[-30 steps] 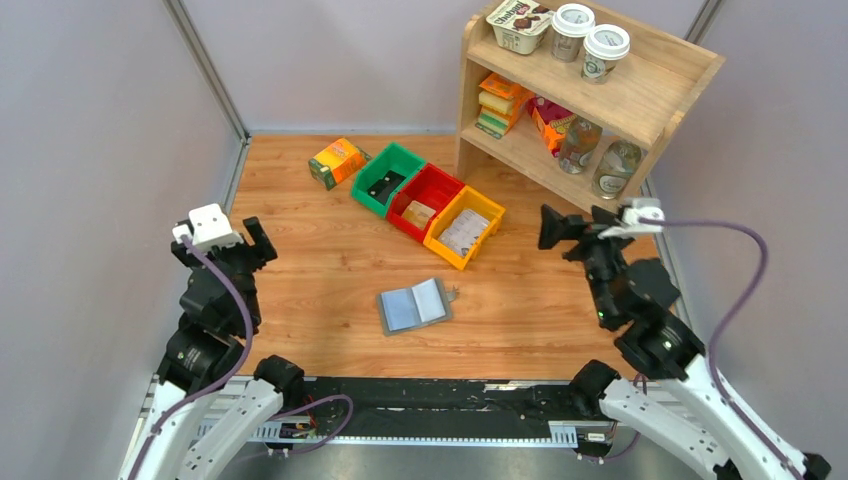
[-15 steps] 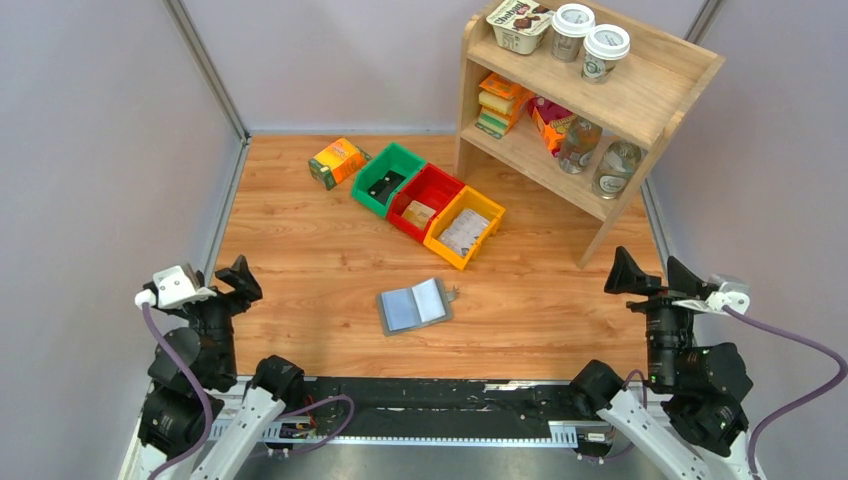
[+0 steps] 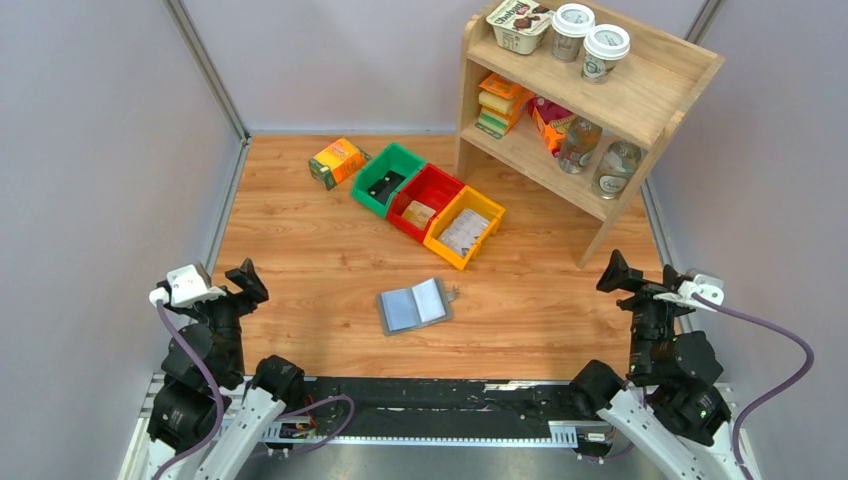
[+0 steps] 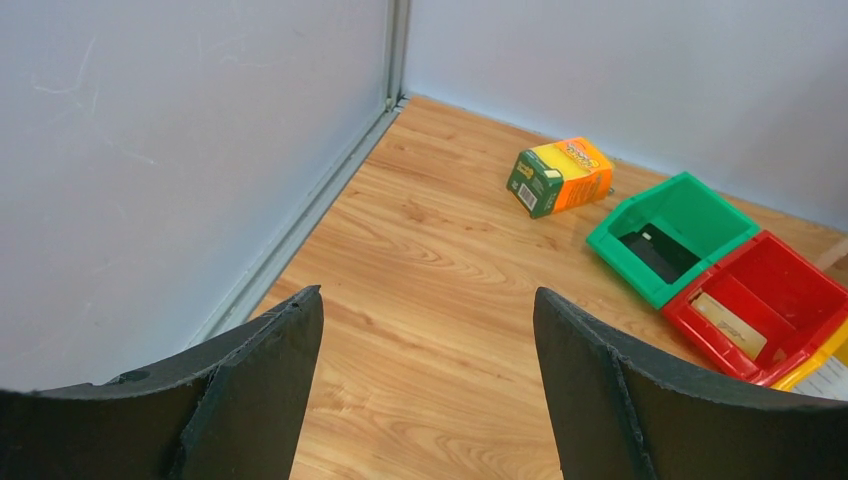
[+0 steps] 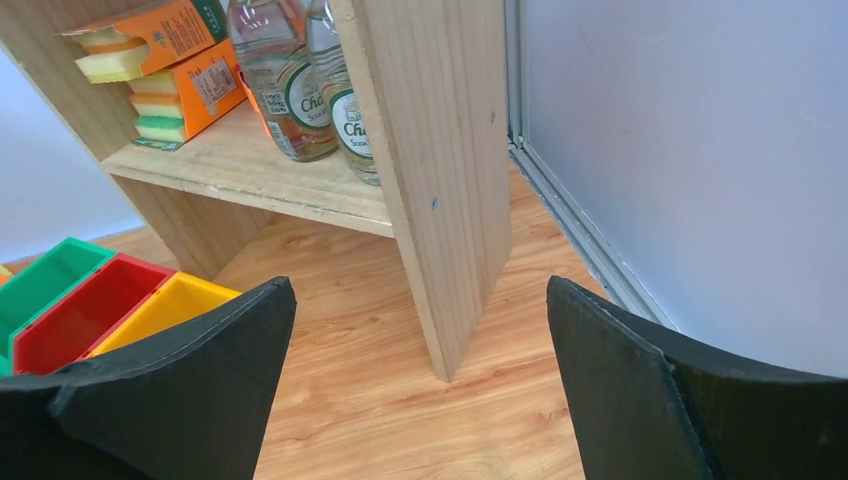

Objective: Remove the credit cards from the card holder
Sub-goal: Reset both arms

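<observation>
Lying open at the centre of the overhead frame, the card holder (image 3: 413, 306) stretches left to right, between my left gripper (image 3: 245, 282) at lower left and right gripper (image 3: 638, 277) at lower right, both wide and empty, left slightly nearer

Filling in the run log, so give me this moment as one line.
left gripper: open, empty | right gripper: open, empty | small grey bifold card holder: lying open on wooden table, apart from both grippers
</observation>
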`<action>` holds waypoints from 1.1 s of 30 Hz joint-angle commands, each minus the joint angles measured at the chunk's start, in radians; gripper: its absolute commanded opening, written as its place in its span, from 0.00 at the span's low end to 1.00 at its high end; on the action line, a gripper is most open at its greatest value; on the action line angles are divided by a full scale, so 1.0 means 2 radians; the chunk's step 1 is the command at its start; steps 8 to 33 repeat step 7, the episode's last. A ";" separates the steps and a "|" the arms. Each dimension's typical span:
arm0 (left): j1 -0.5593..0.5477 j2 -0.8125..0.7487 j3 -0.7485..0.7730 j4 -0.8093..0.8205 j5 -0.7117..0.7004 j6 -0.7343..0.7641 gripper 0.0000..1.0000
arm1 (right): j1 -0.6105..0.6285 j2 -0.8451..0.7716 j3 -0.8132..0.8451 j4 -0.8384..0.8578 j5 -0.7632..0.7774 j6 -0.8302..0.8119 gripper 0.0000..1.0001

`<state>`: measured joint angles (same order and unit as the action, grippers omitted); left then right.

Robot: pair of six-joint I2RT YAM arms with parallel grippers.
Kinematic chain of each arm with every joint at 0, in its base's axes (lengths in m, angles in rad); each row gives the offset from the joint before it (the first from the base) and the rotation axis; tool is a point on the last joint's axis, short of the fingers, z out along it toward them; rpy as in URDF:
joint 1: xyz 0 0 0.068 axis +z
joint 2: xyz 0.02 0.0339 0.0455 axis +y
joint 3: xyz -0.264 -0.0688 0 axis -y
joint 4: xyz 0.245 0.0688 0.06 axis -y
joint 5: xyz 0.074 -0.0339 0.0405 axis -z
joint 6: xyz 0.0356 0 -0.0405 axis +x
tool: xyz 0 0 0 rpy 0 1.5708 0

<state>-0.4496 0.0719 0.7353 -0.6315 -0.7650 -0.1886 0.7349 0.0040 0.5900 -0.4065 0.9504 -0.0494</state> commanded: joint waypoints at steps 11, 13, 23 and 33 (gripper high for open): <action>0.003 -0.008 0.002 0.001 -0.031 -0.001 0.83 | -0.007 -0.033 -0.005 0.018 0.005 -0.008 1.00; 0.003 -0.008 0.002 0.001 -0.031 -0.001 0.83 | -0.007 -0.033 -0.005 0.018 0.005 -0.008 1.00; 0.003 -0.008 0.002 0.001 -0.031 -0.001 0.83 | -0.007 -0.033 -0.005 0.018 0.005 -0.008 1.00; 0.003 -0.008 0.002 0.001 -0.031 -0.001 0.83 | -0.007 -0.033 -0.005 0.018 0.005 -0.008 1.00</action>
